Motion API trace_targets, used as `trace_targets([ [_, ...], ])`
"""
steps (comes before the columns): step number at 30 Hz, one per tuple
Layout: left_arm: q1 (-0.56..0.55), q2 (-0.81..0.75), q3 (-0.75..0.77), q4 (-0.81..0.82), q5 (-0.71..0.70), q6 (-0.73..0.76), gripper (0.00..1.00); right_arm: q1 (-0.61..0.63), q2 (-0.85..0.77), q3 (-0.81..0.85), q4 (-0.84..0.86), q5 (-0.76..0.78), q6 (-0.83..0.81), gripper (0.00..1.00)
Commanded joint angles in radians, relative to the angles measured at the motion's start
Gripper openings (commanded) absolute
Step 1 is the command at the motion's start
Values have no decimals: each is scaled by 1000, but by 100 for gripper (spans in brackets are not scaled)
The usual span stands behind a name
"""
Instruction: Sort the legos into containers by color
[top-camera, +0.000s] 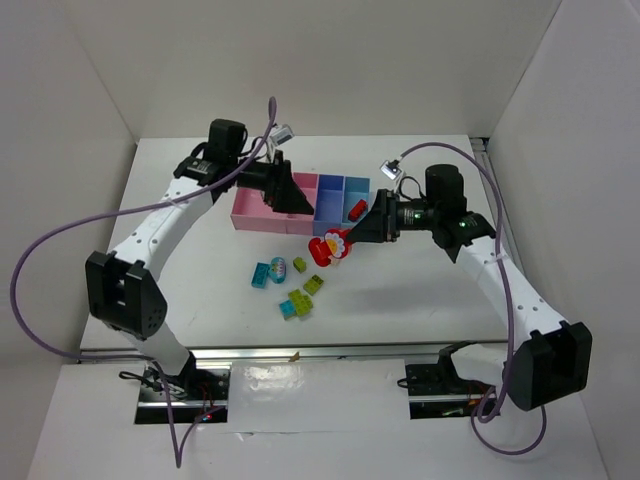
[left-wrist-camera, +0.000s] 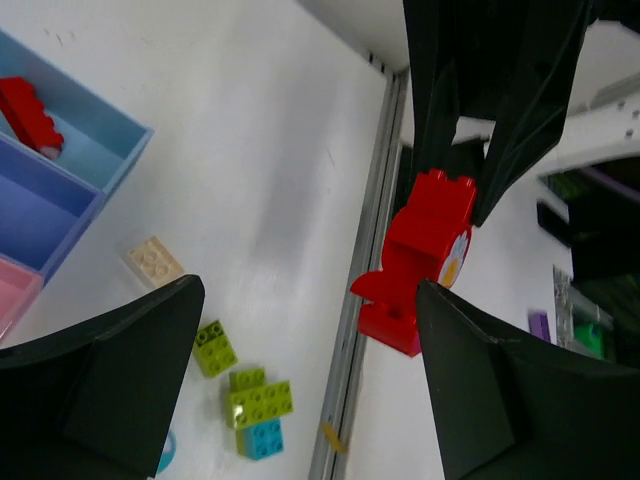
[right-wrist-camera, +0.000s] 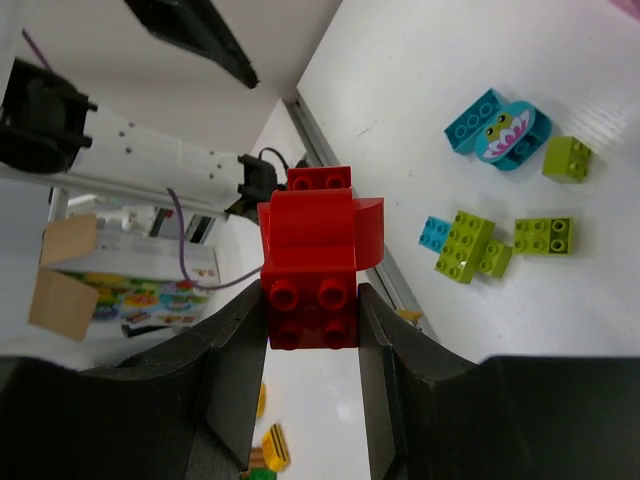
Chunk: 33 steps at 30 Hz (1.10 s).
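My right gripper (top-camera: 347, 238) is shut on a red lego (top-camera: 328, 248) with a white printed face and holds it above the table, just in front of the containers (top-camera: 262, 221). In the right wrist view the red lego (right-wrist-camera: 312, 262) sits between both fingers. My left gripper (top-camera: 298, 199) is open and empty over the pink bins. A red brick (top-camera: 356, 209) lies in the light blue bin (left-wrist-camera: 112, 150). Loose legos lie on the table: a cyan piece (top-camera: 269, 272), lime bricks (top-camera: 313, 284), a lime-and-cyan cluster (top-camera: 295, 305) and a beige brick (left-wrist-camera: 154, 262).
A metal rail (top-camera: 300, 352) runs along the table's near edge. White walls close in the back and both sides. Purple cables loop from both arms. Clutter and a printed box (right-wrist-camera: 150, 285) lie beyond the table edge.
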<state>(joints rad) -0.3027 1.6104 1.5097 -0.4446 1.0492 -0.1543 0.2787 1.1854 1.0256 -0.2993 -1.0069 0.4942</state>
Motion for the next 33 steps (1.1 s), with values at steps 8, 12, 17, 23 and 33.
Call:
trace_targets([
  [8,-96,238,313,-413,70,395,96,-32,69,103,-150,-122,-172,23],
  [12,-136,259,293,-390,80,371,99,-50,69,103,-170,-134,-183,18],
  [17,-145,260,238,-347,202,358,97,-59,79,103,-181,-134,-201,18],
  [23,-194,235,218,-312,222,358,95,-59,88,94,-172,-144,-192,18],
  [33,-127,198,170,-195,252,283,95,-69,97,113,-231,-119,-241,18],
])
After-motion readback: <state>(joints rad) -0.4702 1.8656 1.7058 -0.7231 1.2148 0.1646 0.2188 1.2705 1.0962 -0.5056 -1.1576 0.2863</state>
